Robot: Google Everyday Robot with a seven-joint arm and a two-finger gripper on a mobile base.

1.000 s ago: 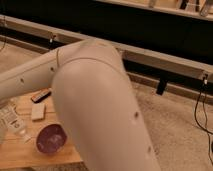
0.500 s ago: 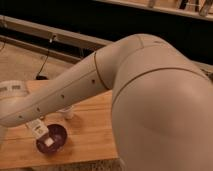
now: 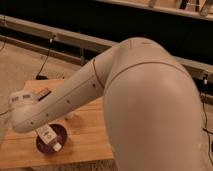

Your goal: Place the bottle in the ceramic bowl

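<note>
The dark purple ceramic bowl (image 3: 59, 135) sits on the wooden table (image 3: 85, 135) near its front left. The slim white bottle (image 3: 48, 135) with dark label marks slants over the bowl, its small cap (image 3: 56, 146) low over the bowl's front rim. Its upper end runs up under my arm's wrist end (image 3: 24, 107). My gripper is hidden behind that wrist end, directly above the bowl. I cannot tell whether the bottle rests in the bowl or is still held.
My big white arm (image 3: 145, 110) fills the right and middle of the view and hides most of the table. A small white cup (image 3: 70, 115) peeks out below the forearm. A dark flat object (image 3: 43, 92) lies at the table's back left. Cables run over the floor behind.
The arm has reached further right and down over the table. The bottle now slants lower over the bowl, cap near the front rim. The view has not shifted.
</note>
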